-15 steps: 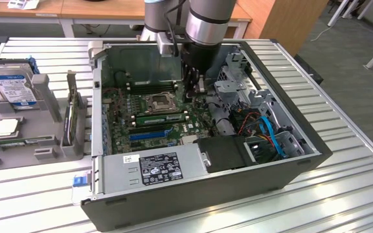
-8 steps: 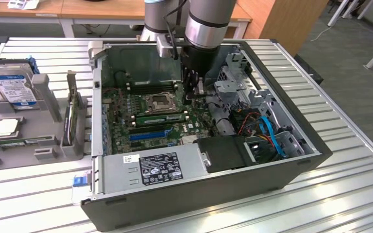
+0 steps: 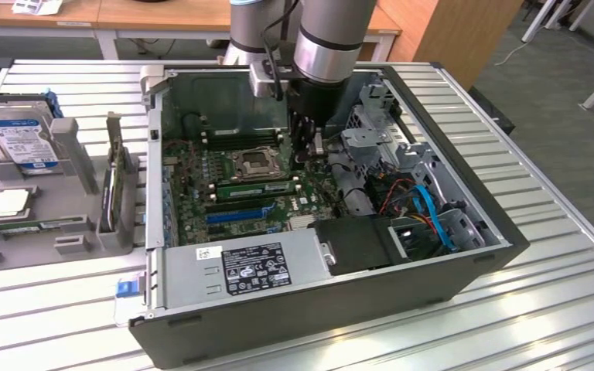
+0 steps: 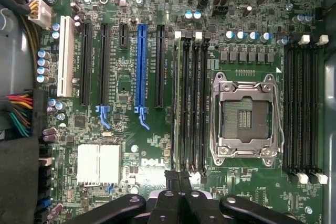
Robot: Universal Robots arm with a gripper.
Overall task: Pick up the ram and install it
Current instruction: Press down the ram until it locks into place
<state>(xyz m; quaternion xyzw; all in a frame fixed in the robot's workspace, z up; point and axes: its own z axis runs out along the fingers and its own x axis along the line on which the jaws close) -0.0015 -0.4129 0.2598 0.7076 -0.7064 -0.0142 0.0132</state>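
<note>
Over at the exterior view's left, near the table's (image 3: pixel 59 309) edge, you've got the grey rack (image 3: pixel 70 232) with a hard drive (image 3: pixel 13 135) standing in it. Moving across into the open case (image 3: pixel 308 325), your ram (image 3: pixel 247 188) stands on edge in a slot on the motherboard (image 4: pixel 131 145), between the blue slot (image 3: pixel 237 214) and the CPU socket (image 3: pixel 253 162). Just past its end, your gripper (image 3: pixel 315 151) hangs low inside the case, pinched together with nothing in it. Whether it touches the ram, you can't tell.
</note>
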